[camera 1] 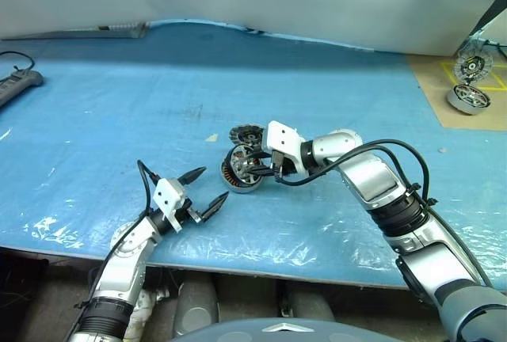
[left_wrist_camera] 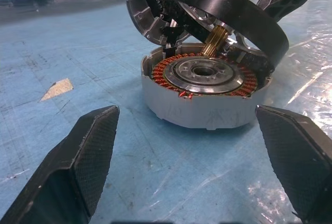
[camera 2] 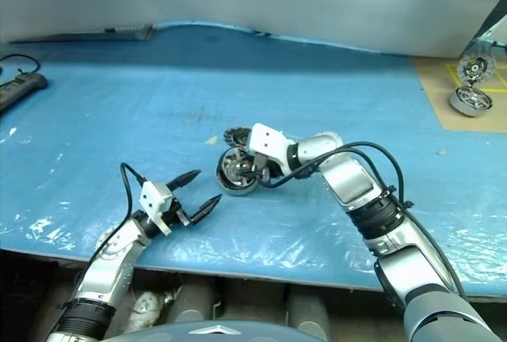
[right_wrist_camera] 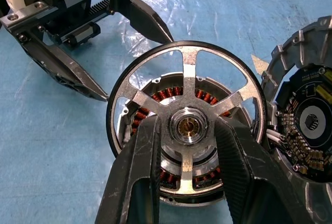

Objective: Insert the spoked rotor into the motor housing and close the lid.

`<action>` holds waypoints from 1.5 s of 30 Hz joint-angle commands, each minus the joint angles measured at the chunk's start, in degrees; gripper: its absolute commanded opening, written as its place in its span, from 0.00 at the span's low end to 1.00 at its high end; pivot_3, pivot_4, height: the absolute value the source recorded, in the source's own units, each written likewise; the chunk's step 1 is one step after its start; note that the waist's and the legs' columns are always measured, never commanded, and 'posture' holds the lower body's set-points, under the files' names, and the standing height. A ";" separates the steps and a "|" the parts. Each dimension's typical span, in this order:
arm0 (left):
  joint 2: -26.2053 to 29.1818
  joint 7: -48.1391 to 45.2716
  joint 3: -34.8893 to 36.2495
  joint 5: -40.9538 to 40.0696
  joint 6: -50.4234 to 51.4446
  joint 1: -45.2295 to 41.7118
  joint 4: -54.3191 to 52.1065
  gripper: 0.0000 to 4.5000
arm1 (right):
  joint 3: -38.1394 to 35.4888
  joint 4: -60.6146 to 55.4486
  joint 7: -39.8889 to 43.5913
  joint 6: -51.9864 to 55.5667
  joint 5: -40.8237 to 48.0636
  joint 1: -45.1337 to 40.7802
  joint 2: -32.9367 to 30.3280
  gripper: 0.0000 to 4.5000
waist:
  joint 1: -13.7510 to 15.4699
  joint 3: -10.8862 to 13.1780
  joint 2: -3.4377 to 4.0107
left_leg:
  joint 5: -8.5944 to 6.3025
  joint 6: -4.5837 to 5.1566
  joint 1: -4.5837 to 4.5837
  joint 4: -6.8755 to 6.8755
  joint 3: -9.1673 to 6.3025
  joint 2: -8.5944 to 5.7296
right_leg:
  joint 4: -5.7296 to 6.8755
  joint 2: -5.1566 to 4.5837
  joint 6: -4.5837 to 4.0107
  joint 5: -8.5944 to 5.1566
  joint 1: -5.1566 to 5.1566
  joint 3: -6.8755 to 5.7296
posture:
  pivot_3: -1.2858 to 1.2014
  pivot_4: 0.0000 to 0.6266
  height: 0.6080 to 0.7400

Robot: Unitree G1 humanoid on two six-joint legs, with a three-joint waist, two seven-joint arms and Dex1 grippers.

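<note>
Blue mat (camera 1: 119, 112): right hand (right_wrist_camera: 187, 146) tilts spoked rotor (right_wrist_camera: 187, 123) seemingly above motor housing (left_wrist_camera: 205, 97).

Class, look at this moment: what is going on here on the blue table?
The right hand holds the spoked rotor tilted just above the motor housing, whose copper windings show; it is not seated yet. The left hand waits open beside the housing, holding nothing. The lid stands propped next to the housing, not yet fitted.
</note>
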 commanded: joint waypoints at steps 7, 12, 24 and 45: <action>0.42 -0.11 0.37 -0.66 0.39 -0.01 -2.62 1.00 | -0.21 -0.32 -0.05 -0.91 -1.22 -0.48 -0.60 0.27 | 0.02 0.00 -0.01 | 0.00 0.01 -0.01 0.10 0.00 0.00 | 0.06 0.00 -0.01 0.00 0.00 0.03 | 0.52 0.24 1.00; 0.57 0.23 0.47 -0.69 1.58 -0.18 -3.87 1.00 | 0.33 1.06 -0.96 -1.30 -2.43 -0.48 0.31 0.34 | -0.01 -0.01 -0.02 | 0.00 0.01 0.01 0.10 0.00 0.00 | 0.09 0.00 -0.01 -0.01 0.00 0.04 | 0.52 0.24 1.00; -0.21 1.63 -0.70 0.41 3.48 -0.85 -5.09 1.00 | -3.19 -2.06 -2.02 3.65 0.88 0.20 2.52 0.56 | -0.01 -0.01 -0.02 | 0.00 0.01 0.00 0.13 0.00 0.00 | 0.12 0.01 -0.02 -0.01 -0.01 0.05 | 0.52 0.24 1.00; -1.06 -1.24 -0.47 1.32 -5.25 -2.54 6.09 1.00 | -12.58 37.95 -8.08 -14.18 -0.94 -14.72 5.44 0.00 | -0.87 -0.01 -0.05 | -0.01 0.04 0.05 0.24 0.03 0.00 | 0.21 0.01 -0.33 -0.10 -0.02 0.12 | 0.52 0.24 1.00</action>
